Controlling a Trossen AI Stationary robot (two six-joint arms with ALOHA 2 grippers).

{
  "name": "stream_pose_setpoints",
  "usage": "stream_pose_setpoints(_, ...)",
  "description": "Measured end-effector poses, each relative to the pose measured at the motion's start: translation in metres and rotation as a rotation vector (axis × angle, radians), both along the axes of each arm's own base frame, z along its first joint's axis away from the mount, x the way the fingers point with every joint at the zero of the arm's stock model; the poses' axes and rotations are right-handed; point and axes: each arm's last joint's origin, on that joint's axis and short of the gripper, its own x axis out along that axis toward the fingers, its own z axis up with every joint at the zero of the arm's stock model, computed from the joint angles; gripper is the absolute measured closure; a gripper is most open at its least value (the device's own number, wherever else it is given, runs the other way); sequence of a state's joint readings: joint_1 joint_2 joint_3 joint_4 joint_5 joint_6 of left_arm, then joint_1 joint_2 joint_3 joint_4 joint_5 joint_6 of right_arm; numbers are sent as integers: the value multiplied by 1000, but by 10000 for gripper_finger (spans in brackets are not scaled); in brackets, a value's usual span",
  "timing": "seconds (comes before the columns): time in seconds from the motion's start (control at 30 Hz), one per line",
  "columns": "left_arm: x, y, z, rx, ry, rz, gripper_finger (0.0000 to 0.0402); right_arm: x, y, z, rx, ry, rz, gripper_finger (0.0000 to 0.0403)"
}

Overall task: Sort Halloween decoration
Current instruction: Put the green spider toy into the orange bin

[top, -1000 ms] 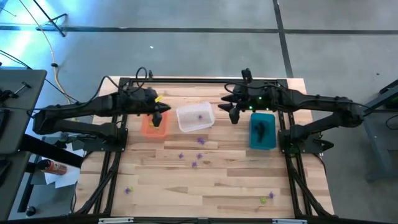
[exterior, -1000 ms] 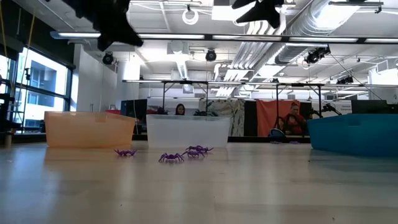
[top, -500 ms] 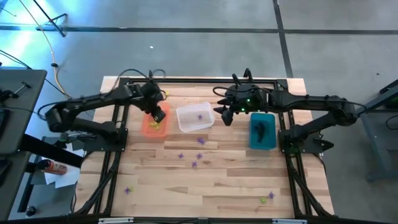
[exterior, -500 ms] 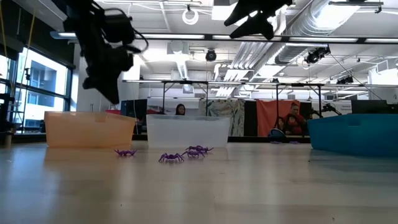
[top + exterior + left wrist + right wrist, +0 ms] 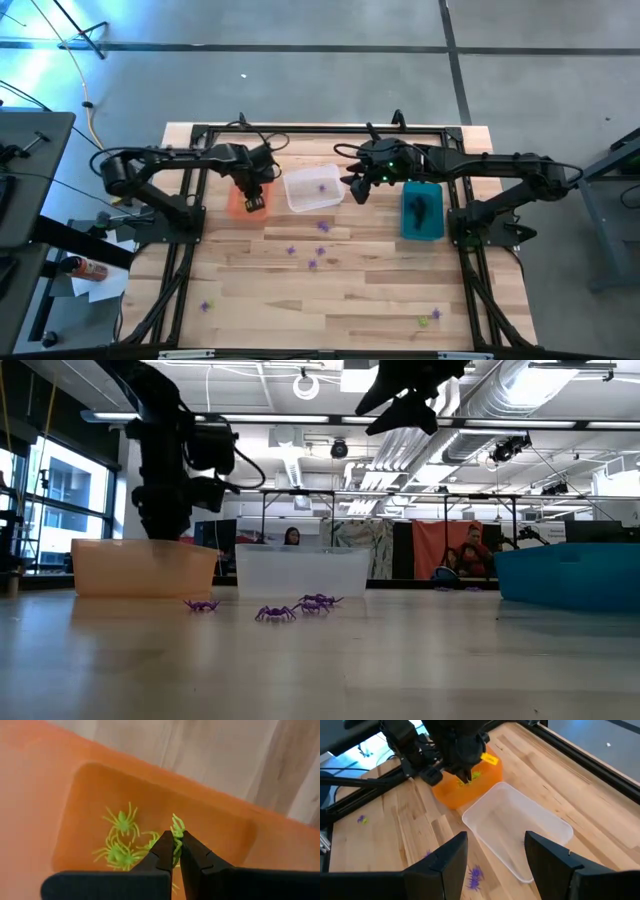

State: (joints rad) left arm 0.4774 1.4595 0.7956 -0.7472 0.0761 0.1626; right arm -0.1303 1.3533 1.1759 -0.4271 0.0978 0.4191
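The Halloween decoration is tiny plastic spiders. Several yellow-green ones (image 5: 120,837) lie on the floor of the orange bin (image 5: 238,205). My left gripper (image 5: 173,836) points down into that bin, shut on one more yellow-green spider (image 5: 177,826). A purple spider (image 5: 322,185) lies in the clear bin (image 5: 300,195), and black ones (image 5: 420,208) lie in the teal bin (image 5: 432,228). My right gripper (image 5: 355,186) hangs open, high over the clear bin's right end, with nothing between its fingers. My left gripper pinches the yellow-green spider's body (image 5: 176,845) between the free ends of its two fingers. The fingers come from above and point straight down. The spider's legs (image 5: 178,823) stick out past the fingertips, over the spiders on the bin floor.
Loose purple spiders lie on the wooden table in front of the bins (image 5: 292,250) (image 5: 313,264) (image 5: 322,227). More lie near the front edge (image 5: 207,306) (image 5: 436,314), with a yellow-green one (image 5: 423,322). A black frame (image 5: 330,130) borders the table. People show in the room beyond.
My left gripper has come down over the orange bin and tipped until it points straight down, staying shut. My right gripper has drifted a little down and toward the table's left, over the clear bin, still open.
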Motion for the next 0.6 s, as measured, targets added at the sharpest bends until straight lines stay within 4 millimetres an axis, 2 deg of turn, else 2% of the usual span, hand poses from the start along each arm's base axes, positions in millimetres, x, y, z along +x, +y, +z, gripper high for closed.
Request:
stream_pose_setpoints(0.27, 6, 3, -20, -33, 68, -17, 396, 0, 0, -1, 24, -2, -17, 210)
stream_pose_setpoints(0.4, 5, 2, -19, -31, 66, -22, 381, 0, 0, -1, 24, -2, -16, 210)
stream_pose_setpoints(0.6, 4, 2, -6, -9, 24, -22, 340, 0, 0, -1, 23, -2, -16, 210)
